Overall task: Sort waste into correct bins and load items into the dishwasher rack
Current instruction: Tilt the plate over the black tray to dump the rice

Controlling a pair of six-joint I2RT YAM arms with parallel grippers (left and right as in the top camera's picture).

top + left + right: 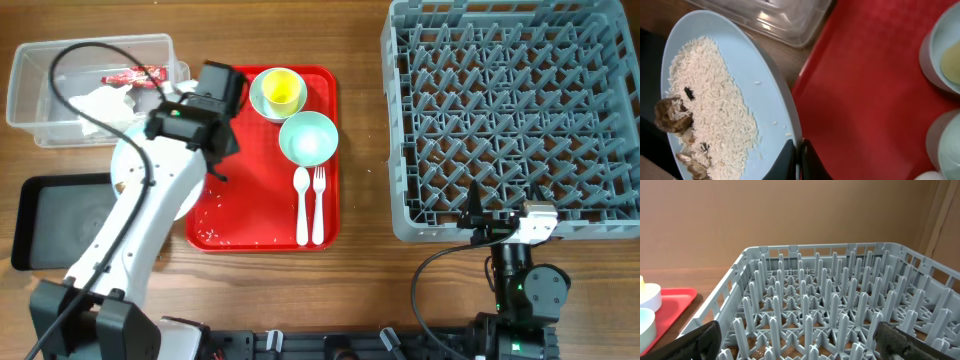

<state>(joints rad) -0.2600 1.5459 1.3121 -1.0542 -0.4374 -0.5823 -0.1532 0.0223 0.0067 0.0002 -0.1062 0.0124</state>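
At red tray's [250, 200] left edge: pale-blue plate [760, 85], bearing rice [715, 100] and brown scraps [670, 117].
Left gripper [799, 152]: jaws pinched on the plate's rim.
Right gripper [800, 342]: jaws wide, empty, at rack's [840, 305] near side.

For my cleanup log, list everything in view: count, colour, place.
rack: one, grey, right
tub: one, clear, top left
napkin: one, white, in tub
wrapper: one, red, in tub
black tray: one, black, left
serving tray: one, red, centre
plate: one, pale blue, left of serving tray, with rice, brown scraps
blue bowl: one, pale, serving tray
green bowl: one, mint, serving tray
cup: one, yellow, in blue bowl
spoon, fork: one each, white, serving tray
left gripper: shut on plate rim
right gripper: open, facing rack
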